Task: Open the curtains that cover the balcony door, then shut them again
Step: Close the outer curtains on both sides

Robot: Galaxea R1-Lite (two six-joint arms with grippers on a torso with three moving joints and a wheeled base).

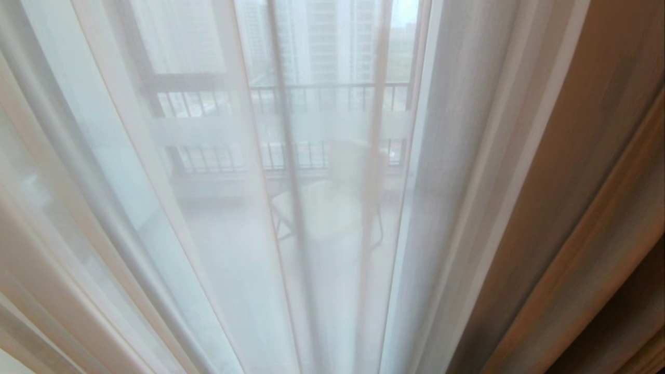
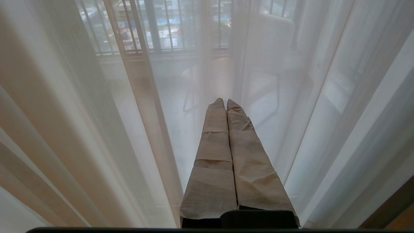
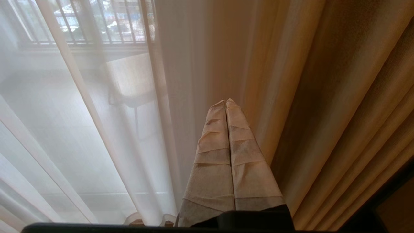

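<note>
Facing the curtains (image 1: 571, 182) at twelve o'clock, I had left pincer (image 2: 225, 103) and right pincer (image 3: 225, 103) pressed together, empty; the sheer layer (image 1: 234, 234) might snag or slip.

The head camera sits close against the sheer curtains (image 1: 322, 234), facing out and down. Both wrist cameras look along their fingers at them, sharing the balcony chair (image 1: 332, 202) beyond.
</note>
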